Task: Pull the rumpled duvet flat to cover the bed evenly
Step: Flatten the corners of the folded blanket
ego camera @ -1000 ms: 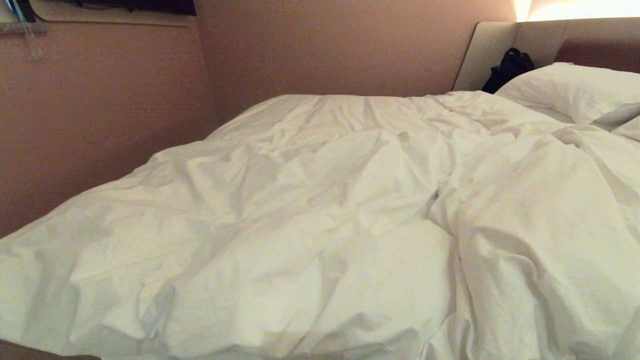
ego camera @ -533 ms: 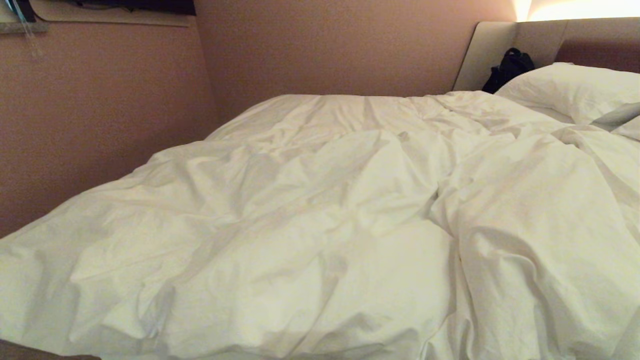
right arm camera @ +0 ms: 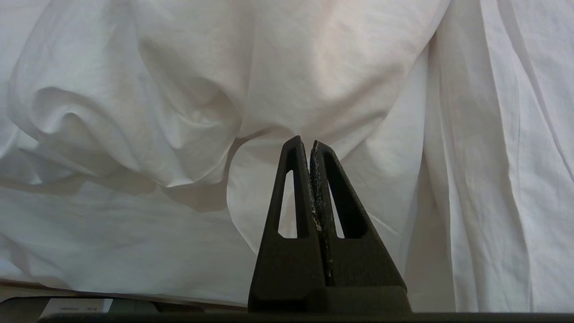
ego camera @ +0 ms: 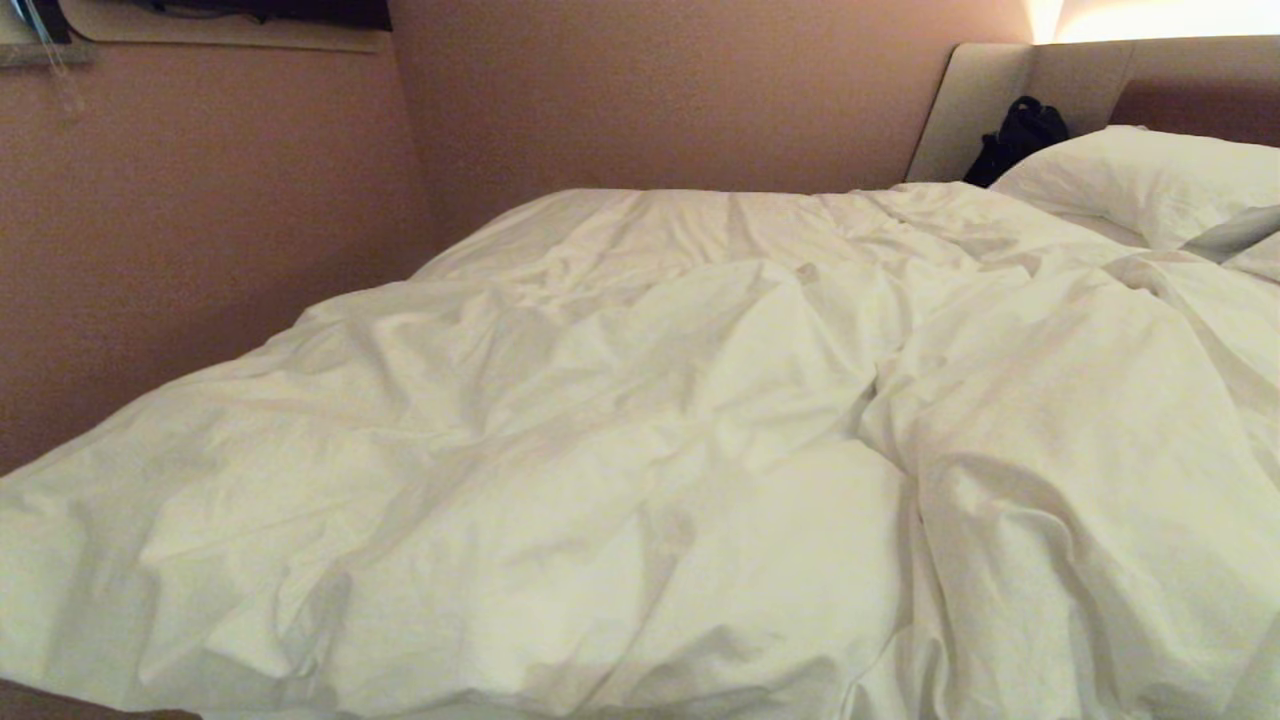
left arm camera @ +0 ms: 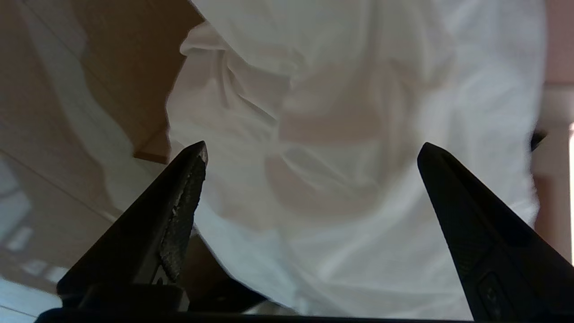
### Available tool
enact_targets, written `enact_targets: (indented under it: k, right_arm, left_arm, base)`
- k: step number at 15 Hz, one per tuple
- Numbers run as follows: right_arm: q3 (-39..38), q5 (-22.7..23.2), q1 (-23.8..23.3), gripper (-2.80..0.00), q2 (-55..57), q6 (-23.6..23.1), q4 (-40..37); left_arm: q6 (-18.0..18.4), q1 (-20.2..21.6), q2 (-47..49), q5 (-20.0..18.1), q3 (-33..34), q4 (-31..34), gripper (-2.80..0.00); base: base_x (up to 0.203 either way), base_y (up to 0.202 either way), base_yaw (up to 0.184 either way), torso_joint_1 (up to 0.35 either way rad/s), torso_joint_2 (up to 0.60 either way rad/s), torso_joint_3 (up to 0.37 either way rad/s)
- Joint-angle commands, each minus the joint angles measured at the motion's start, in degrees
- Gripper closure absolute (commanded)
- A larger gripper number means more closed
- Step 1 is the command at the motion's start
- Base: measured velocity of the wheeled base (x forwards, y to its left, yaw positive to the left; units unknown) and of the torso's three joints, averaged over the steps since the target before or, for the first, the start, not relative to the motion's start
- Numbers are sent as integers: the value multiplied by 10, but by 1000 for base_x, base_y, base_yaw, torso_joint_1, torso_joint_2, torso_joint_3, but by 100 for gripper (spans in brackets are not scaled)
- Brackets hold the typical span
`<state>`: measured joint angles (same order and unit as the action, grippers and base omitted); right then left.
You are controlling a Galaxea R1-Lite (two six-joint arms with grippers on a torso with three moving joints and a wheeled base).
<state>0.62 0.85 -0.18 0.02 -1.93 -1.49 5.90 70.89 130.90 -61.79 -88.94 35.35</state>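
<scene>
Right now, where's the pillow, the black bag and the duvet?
pillow point(ego camera: 1140, 180), head view, its plump middle.
black bag point(ego camera: 1020, 135), head view, its middle, against the headboard.
duvet point(ego camera: 620, 480), head view, its creased middle.

Puffy white cotton duvet point(ego camera: 640, 450), deeply creased, fills the frame's lower centre, draped across the wide bed with padded beige headboard point(ego camera: 985, 95), upper right.

The right gripper point(right arm camera: 309, 144), fingers pressed together and empty, points at the creased white duvet point(right arm camera: 179, 89).
</scene>
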Motion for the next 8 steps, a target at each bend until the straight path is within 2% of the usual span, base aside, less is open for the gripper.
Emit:
enact_targets:
  k: [1,8]
  right_arm:
    - [0,0,0,0,0,-1,0]
    - [0,0,0,0,0,0,0]
  left_arm:
    - [6,-18,27,-2,-18,0,-280]
    - [2,-32,17,-8,-24,1,-280]
  base:
    - [0,0,0,0,0,0]
    - [0,0,0,0,0,0]
